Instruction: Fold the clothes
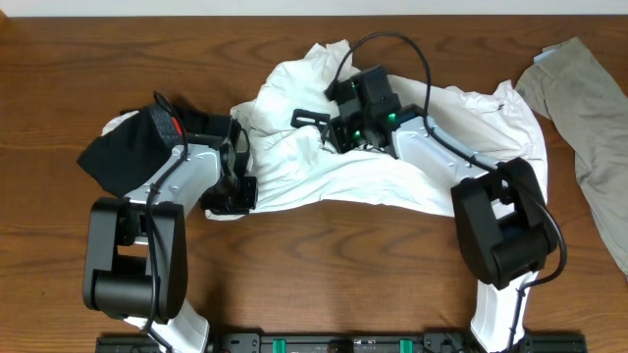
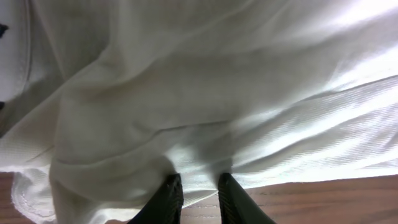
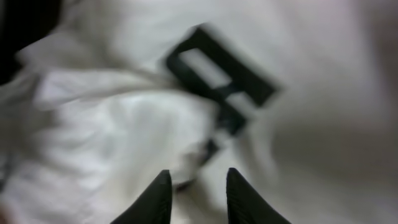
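Left claw (image 2: pixel 199 182) is part open over the lower hem of the white T-shirt (image 1: pixel 343 186). Its dark fingers (image 2: pixel 171 198) stand apart, right where the shirt's edge meets the wooden counter (image 1: pixel 324 265). The left arm (image 1: pixel 147 235) rises from the near left edge of the counter, its forearm slanting up and to the right, with the wrist turned in toward the shirt's left end.

The right claw (image 3: pixel 198 177) hangs low over the crumpled middle of the shirt. Its two fingers (image 3: pixel 155 196) stand apart with white cloth showing in the gap, though that view is blurred. Just past them is the dark block lettering (image 3: pixel 224 81). The right arm (image 1: pixel 500 230) stands at the near right, and its white forearm reaches up and left across the shirt's right half, hiding part of it. Cables loop above the wrist.

The shirt lies bunched across the centre of the counter. A black garment (image 1: pixel 123 152) with a red edge (image 1: pixel 175 126) lies at its left end, partly under the left forearm. A khaki-grey garment (image 1: pixel 589 118) lies at the far right, its corner close to the shirt's right end.
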Controlling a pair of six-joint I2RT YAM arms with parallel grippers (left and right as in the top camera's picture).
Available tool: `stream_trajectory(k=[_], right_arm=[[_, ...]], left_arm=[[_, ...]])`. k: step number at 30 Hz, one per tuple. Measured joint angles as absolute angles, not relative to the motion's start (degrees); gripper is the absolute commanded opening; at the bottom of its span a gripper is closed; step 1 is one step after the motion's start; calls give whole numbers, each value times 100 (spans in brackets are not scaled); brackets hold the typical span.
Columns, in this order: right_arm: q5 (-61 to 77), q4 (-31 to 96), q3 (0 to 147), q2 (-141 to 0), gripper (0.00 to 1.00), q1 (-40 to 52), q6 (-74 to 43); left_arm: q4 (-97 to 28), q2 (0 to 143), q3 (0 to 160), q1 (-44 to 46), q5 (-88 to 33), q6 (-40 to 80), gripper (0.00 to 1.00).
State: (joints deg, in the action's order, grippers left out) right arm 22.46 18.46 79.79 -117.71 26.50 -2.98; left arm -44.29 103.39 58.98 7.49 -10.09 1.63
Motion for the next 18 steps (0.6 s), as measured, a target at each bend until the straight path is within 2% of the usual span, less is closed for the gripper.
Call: stream_trajectory(k=[3,7,12,18], right_arm=[[2561,1817,7979,-11771,8,2923,-148],[2471,1522,7979,-11771,3,3492,-78],[2202,1011,7985,-11902,1,3931,-156],[2034,233,7990,-12466,1,3911,-414]], left_arm=[[-4427,10339,5898,749,-1009,161,23],[-4429,10339,5898,749,-1009,163,23],[-4436,10339,5898,749,-1009,161,23],[-4440,10339,5898,749,-1009,161,24]])
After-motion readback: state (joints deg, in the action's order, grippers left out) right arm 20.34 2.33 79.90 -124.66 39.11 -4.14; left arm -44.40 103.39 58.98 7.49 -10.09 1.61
